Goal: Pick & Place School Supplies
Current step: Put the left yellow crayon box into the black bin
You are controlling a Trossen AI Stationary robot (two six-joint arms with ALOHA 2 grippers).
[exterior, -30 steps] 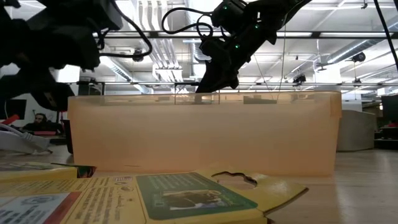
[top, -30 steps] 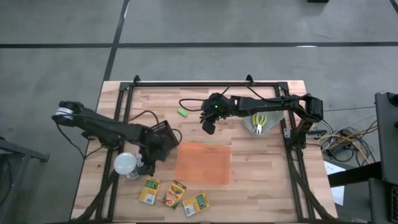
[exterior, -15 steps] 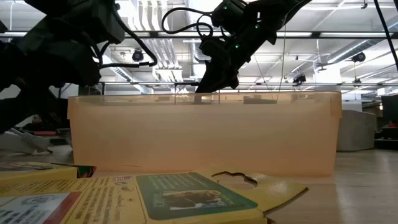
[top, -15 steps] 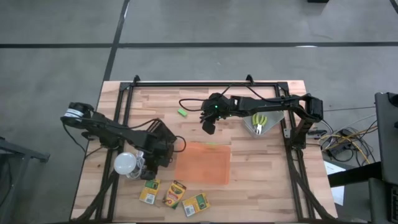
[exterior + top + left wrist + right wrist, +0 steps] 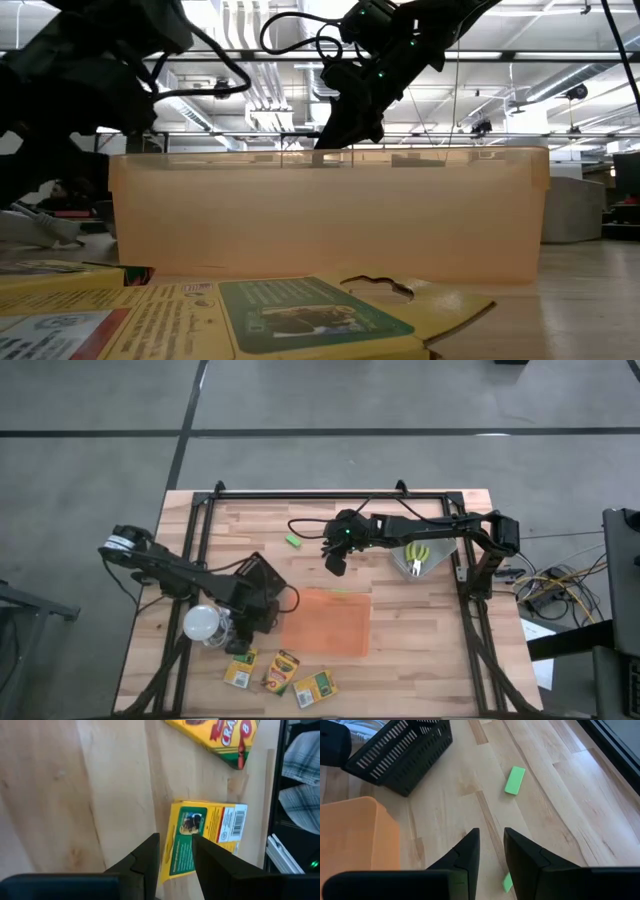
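Left end effector hangs low over the bench at about 9 o'clock from the orange tray, just above the leftmost of three crayon boxes; in the left wrist view its two dark fingers stand slightly parted with a narrow gap between them, holding nothing, and the box with the green panel lies just past their tips while a second crayon box sits farther on. From overhead the three boxes lie in a row near the bench's front edge: the leftmost, the middle one tilted, and the third. A white round bulb rests at 9 o'clock from the left end effector, close beside it. Right end effector hovers at 12 o'clock from the tray, its fingers also a little apart and empty. One green block lies at 10 o'clock from it, well clear, and a second green piece shows just beside its fingertips in the right wrist view. Yellow-handled scissors lie at 3 o'clock from the right end effector, near the bench's right rail
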